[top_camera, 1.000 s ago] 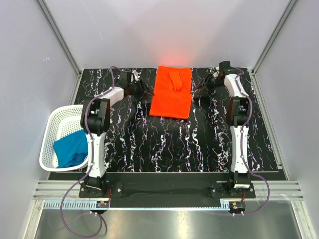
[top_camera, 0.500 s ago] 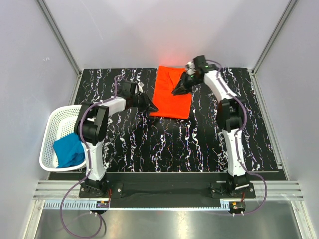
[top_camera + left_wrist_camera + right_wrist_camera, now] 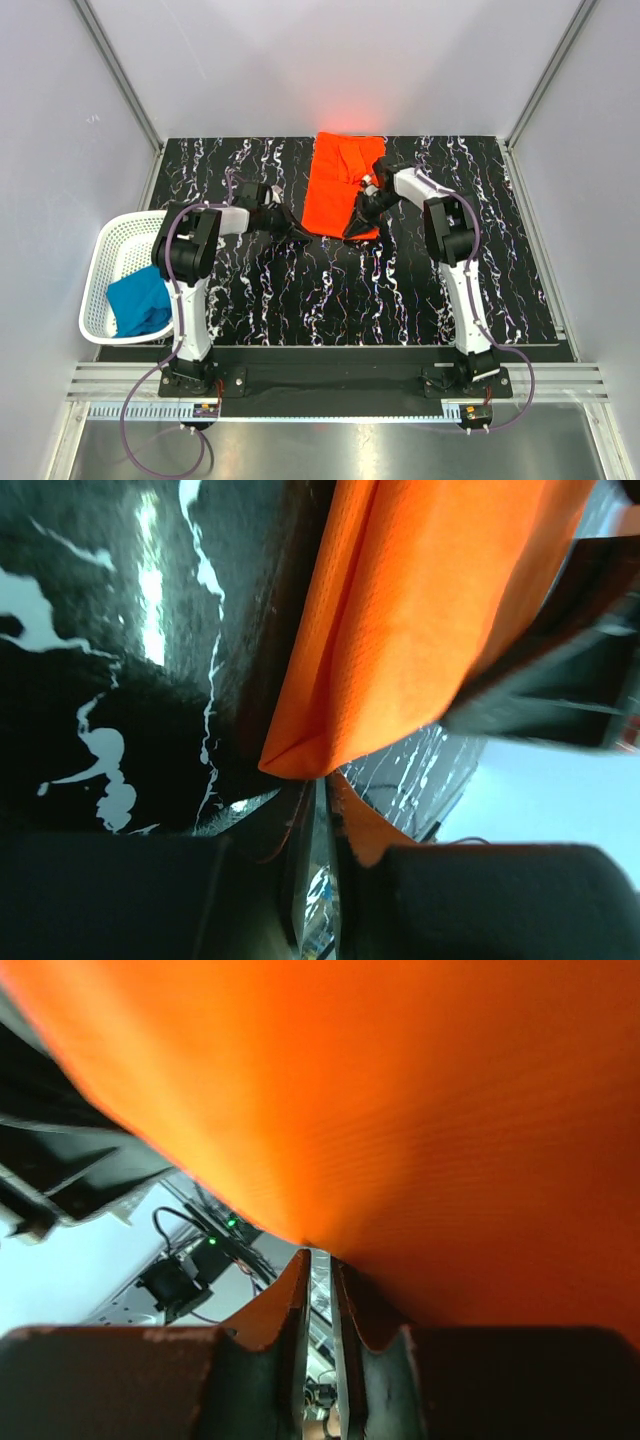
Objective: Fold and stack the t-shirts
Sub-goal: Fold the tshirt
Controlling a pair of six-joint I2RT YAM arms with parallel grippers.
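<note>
The orange-red t-shirt (image 3: 335, 195) lies folded into a long strip at the back middle of the black marbled table (image 3: 330, 290). My left gripper (image 3: 303, 236) sits at its near left corner. In the left wrist view that gripper (image 3: 322, 785) is shut to a thin slit, with the corner of the orange cloth (image 3: 420, 610) at its tips. My right gripper (image 3: 350, 232) is at the middle of the near edge. Seen from the right wrist, this gripper (image 3: 318, 1260) is likewise shut, and orange cloth (image 3: 400, 1090) drapes over its tips. The teal blue t-shirt (image 3: 140, 300) lies crumpled in the basket.
A white mesh basket (image 3: 100, 250) stands at the table's left edge beside the left arm. Grey walls and metal frame posts close in the table at the back and on both sides.
Both arms have swung in from the shirt's sides to its near edge. Both sets of jaws have gone from wide apart to almost together on the cloth.
</note>
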